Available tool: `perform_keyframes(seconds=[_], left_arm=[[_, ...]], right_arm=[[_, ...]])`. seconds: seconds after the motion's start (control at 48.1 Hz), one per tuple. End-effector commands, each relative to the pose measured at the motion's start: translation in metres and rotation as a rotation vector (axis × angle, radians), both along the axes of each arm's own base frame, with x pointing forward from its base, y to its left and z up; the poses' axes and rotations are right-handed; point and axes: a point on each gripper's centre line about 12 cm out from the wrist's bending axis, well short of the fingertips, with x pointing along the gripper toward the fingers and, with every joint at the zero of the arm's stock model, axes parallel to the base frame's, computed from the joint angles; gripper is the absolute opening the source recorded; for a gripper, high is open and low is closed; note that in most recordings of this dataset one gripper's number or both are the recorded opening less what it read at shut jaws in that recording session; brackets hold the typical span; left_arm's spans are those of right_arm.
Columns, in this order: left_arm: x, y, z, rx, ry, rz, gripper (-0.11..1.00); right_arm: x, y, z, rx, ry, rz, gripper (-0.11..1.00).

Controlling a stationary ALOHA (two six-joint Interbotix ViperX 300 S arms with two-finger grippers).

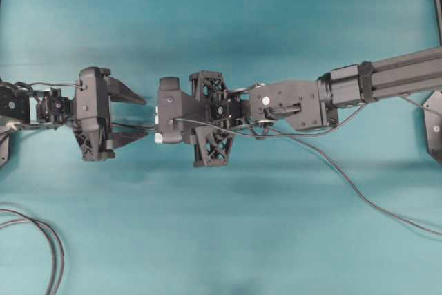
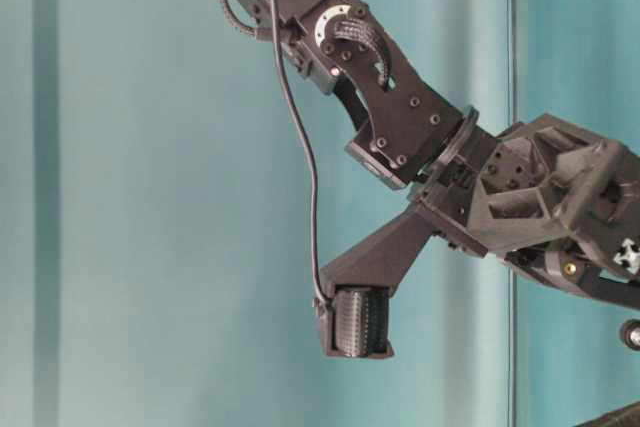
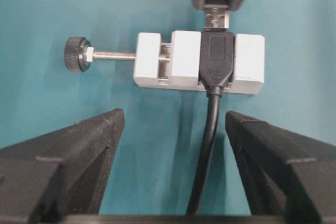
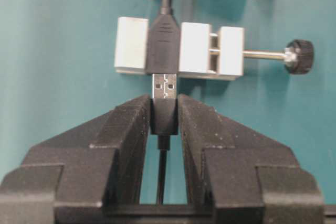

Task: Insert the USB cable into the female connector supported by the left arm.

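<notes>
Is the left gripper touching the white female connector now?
Apart. The left wrist view shows teal table between the open left gripper and the female connector.

- The overhead exterior view is taken from directly above, facing down on the teal table (image 1: 221, 240), with both arms seen at moderate range.
- The table-level exterior view is taken low and close, facing sideways.
- The left wrist-mounted view is aimed along its fingers (image 3: 63, 166) at the female connector (image 3: 184, 61), at close range.
- The same connector is seen from the opposite side in the right wrist-mounted view.
</notes>
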Motion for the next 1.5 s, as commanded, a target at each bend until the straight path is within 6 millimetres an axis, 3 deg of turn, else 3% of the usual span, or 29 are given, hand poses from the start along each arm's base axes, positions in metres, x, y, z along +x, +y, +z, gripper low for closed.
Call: perform_keyframes(seconds=[0.0,0.478,1.475], left_arm=[[0.004,-0.001,0.004,-0.006,-0.021,0.003,0.85],[0.005,-0.001,0.004,-0.002,-0.022,0.0,0.85],[0.01,-0.002,0.004,-0.008,0.03,-0.007,0.85]], right_arm=[[0.009,-0.002,0.018,-0.004,-0.06,0.001,0.21],[0.011,0.009,0.019,-0.002,-0.064,0.021,0.21],[0.021,0.009,0.025,-0.006,-0.052,0.019,0.21]])
